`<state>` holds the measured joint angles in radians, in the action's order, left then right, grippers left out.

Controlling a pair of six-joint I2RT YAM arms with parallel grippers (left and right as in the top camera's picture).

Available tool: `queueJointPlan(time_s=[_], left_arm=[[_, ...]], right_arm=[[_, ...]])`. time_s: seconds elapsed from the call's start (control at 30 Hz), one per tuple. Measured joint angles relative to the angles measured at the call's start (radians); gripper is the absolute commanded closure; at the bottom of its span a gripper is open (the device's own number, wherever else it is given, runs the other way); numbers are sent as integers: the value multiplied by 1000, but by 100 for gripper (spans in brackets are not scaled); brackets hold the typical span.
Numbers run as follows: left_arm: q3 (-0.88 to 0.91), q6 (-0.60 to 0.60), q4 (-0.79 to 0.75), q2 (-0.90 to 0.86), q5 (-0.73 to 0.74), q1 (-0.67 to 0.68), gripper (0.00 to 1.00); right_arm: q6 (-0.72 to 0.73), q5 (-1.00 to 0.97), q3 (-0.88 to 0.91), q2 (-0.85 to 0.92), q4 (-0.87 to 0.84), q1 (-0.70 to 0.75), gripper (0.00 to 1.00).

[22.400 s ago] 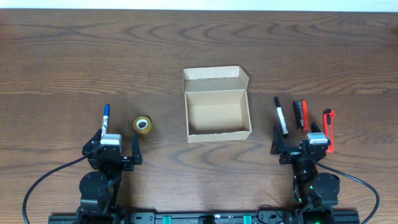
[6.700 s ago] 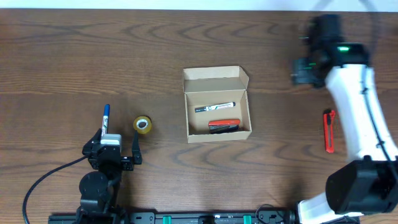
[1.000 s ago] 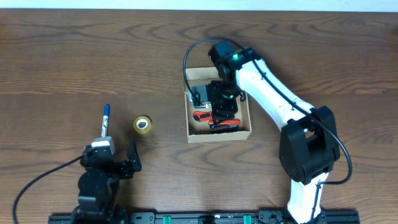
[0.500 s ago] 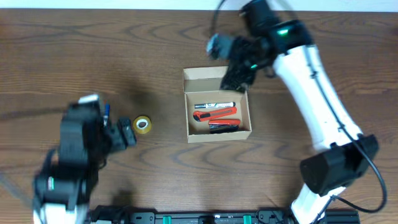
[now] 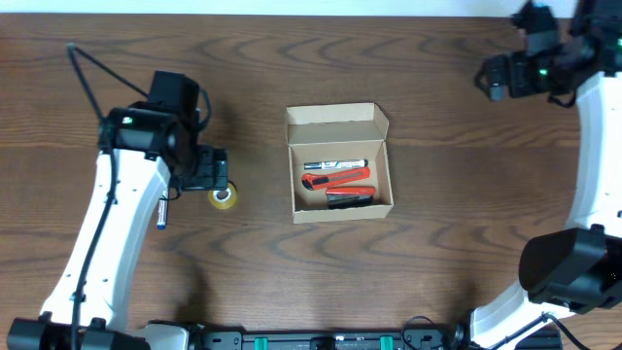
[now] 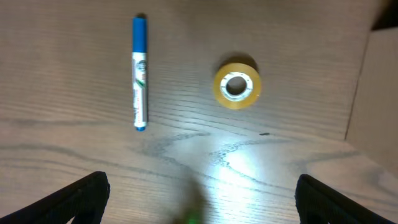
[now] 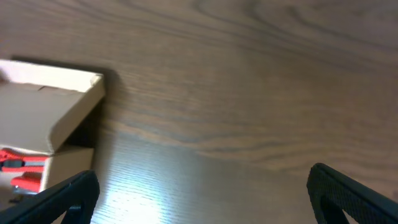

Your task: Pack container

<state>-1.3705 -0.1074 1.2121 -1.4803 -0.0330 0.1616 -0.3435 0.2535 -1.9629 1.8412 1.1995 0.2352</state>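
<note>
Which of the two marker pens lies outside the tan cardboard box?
The blue-capped white marker, beside the yellow tape roll; the black-capped marker lies inside the tan cardboard box.

You'll find three items lying in the container [image 5: 335, 128]: a marker [image 5: 335, 164] rearmost, a cutter [image 5: 335, 178] in the middle, a third tool [image 5: 350, 197] frontmost. Left of the container sits the tape roll [image 5: 224, 198]; farther left, a loose pen [image 6: 139, 73].

Open container [image 5: 342, 212] reachable from above, passable gap between tape roll [image 6: 237, 90] and blue marker [image 6: 139, 73]
</note>
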Motion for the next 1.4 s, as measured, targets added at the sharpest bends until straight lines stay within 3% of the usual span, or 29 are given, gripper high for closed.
queueJointPlan(time_s=[0.27, 0.67, 1.03, 1.4], left_arm=[[-5, 53, -87, -48, 130, 24, 5], [78, 60, -271, -224, 105, 71, 4], [277, 49, -387, -227, 100, 95, 2], [298, 6, -451, -227, 100, 196, 2]], right_arm=[[27, 0, 0, -1, 4, 27, 1], [29, 0, 0, -1, 4, 27, 1], [30, 0, 1, -1, 0, 27, 1], [30, -4, 36, -2, -7, 27, 1]])
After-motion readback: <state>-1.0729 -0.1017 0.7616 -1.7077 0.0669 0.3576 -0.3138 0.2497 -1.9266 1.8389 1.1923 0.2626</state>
